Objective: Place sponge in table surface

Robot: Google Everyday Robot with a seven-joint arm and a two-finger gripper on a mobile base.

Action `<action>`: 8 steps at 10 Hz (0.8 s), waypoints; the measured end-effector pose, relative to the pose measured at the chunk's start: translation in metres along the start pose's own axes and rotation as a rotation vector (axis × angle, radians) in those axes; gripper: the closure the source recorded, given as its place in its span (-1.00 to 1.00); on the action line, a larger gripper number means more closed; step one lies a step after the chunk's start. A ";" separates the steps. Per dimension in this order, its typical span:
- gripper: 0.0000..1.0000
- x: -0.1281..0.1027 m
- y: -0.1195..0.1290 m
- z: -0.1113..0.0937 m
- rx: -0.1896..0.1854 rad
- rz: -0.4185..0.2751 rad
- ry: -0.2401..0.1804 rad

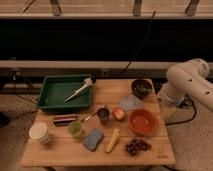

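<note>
The sponge [93, 139] is a blue-grey block lying flat on the wooden table [60, 151], near its front edge, between a green cup [75, 129] and a banana [113, 140]. My white arm [186, 84] curves in at the right end of the table, above and beyond its right edge. The gripper itself does not show: the arm's lower end drops out of sight past the table's right side, far to the right of the sponge. Nothing is touching the sponge.
A green tray [52, 93] holding a brush [80, 90] stands at the back left. Also on the table are a dark bowl [142, 88], orange bowl [142, 121], grey cloth [131, 103], apple [118, 114], dark cup [103, 114], grapes [136, 146], white jar [39, 133] and dark bar [65, 119].
</note>
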 end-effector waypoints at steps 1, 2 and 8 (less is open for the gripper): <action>-0.30 -0.021 -0.002 -0.003 0.008 -0.046 -0.029; -0.30 -0.039 -0.003 -0.003 0.011 -0.079 -0.048; -0.30 -0.190 0.005 0.004 0.019 -0.387 -0.165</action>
